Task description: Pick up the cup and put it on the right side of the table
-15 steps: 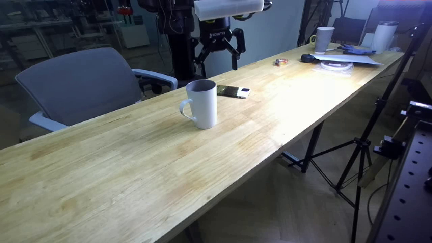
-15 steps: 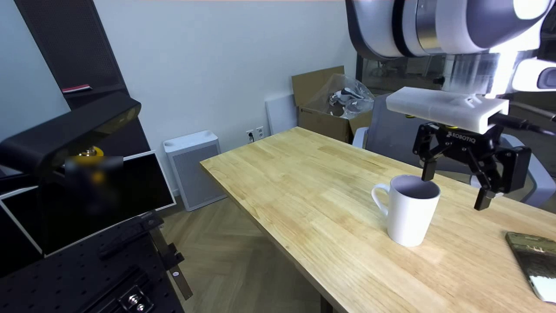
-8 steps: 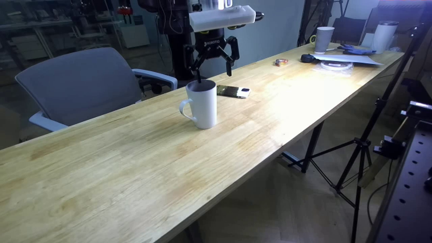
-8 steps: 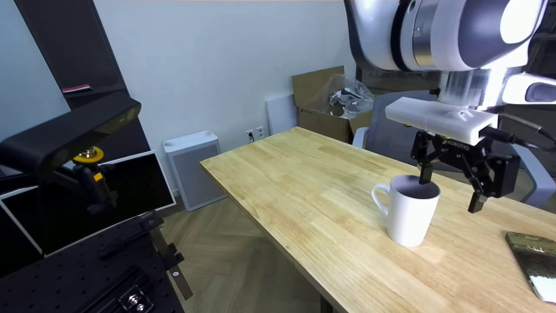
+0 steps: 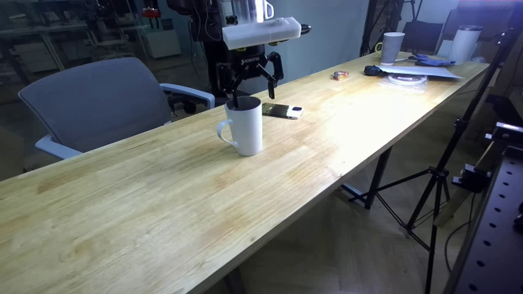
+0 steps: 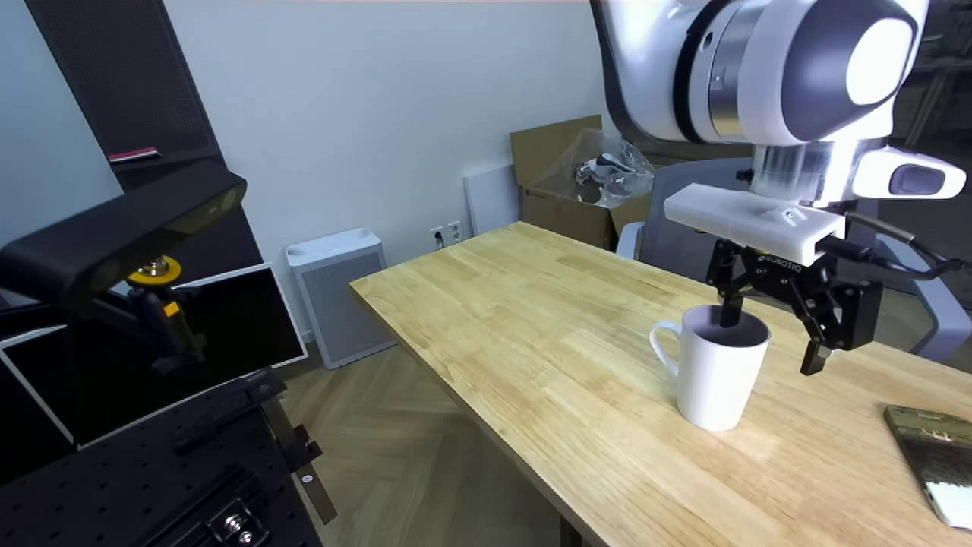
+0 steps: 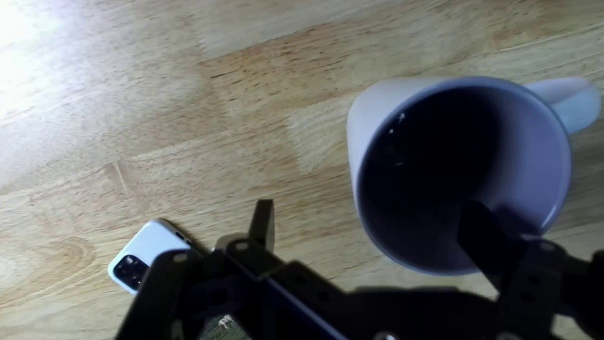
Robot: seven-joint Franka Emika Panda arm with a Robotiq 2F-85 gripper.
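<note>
Blocky black fingers (image 6: 815, 358) stand wide, one in the mouth of the smooth cylindrical cup (image 6: 716, 384) on the planked-wood table (image 6: 524, 327).

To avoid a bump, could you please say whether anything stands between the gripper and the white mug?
Nothing visible does: the open gripper has one finger in or over the mug; the phone is not between them.

A plain white mug (image 6: 717, 389), grey inside and with one loop handle, stands upright on the long light-wood butcher-block tabletop (image 5: 155, 204), between its two long edges; plank strips run lengthwise along the wood.
</note>
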